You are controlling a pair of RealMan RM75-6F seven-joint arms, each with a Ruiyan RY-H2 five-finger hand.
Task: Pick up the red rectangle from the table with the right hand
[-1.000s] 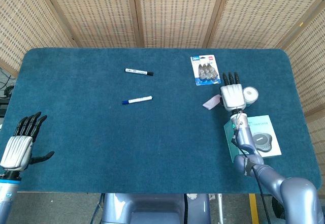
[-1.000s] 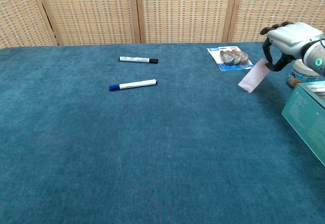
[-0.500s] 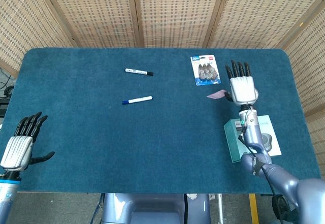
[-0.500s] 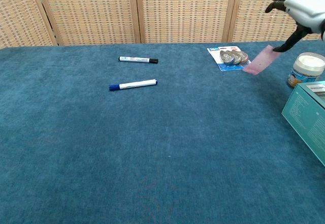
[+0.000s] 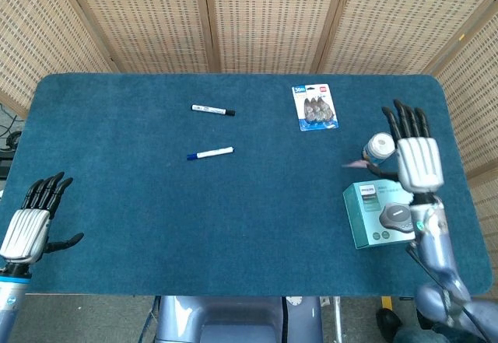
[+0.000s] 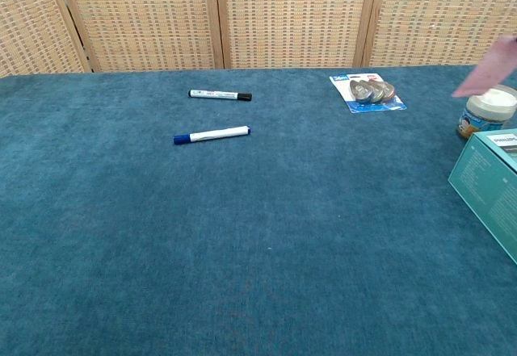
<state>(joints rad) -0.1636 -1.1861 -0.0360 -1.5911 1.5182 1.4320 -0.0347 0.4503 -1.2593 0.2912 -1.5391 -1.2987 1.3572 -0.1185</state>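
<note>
Left hand (image 5: 29, 220) sits idle at the near-left table edge, fingers spread, holding nothing. Moving right on the blue cloth (image 5: 233, 218): black-capped marker (image 5: 213, 110), blue-capped marker (image 5: 210, 154) just nearer, then a blister pack (image 5: 314, 107) with round metallic items sealed inside, can't tell what they are. Far right: small white-lidded jar (image 5: 378, 147), closed, contents hidden; teal product box (image 5: 384, 215) right beside it, also closed, device only printed on top. Right hand (image 5: 416, 160) is raised above the box and jar, fingers extended up; red rectangle (image 5: 358, 163) (reads pale pink) pokes out at its thumb side, so it looks stuck there and clear of the table. Chest view shows only the rectangle's corner at the frame's right edge above the jar, hand itself out of that frame. Step, as I read it: hand opened to release and drawn away, piece still stuck to the thumb. Next move just needs the pinch kept firm and the piece kept clear of the jar and box; grip looks thin, slip is the risk.
</note>
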